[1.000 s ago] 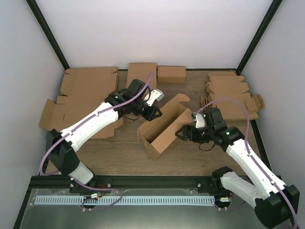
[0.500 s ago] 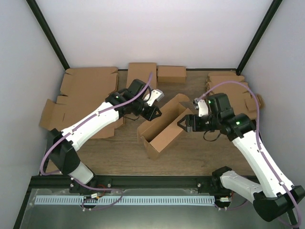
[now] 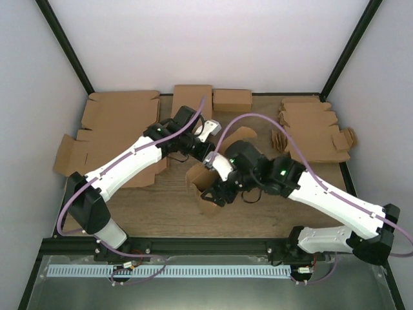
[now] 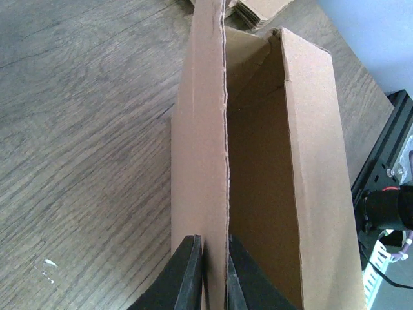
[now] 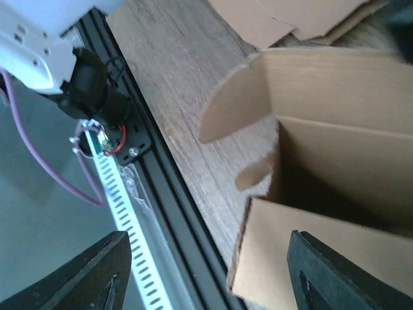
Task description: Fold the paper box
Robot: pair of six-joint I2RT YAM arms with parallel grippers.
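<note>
Wood-grain table, and the paper box (image 3: 195, 179) stands open near its centre. Left gripper (image 4: 213, 278) pinches one long wall; right gripper (image 5: 206, 271) hangs spread wide above the near end. Light, stiff cardboard that probably creases easily, so grip it by the wall edges.

One open paper box (image 4: 264, 194) mid-table; two closed ones at the far edge, a larger box (image 3: 191, 97) and a smaller box (image 3: 232, 100); two stacks of flat blanks: left-edge pile (image 3: 119, 119), far-right-corner pile (image 3: 310, 123)

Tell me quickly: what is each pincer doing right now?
Left pincer: closed on a wall of the paper box.
Right pincer: open, holding nothing.
</note>
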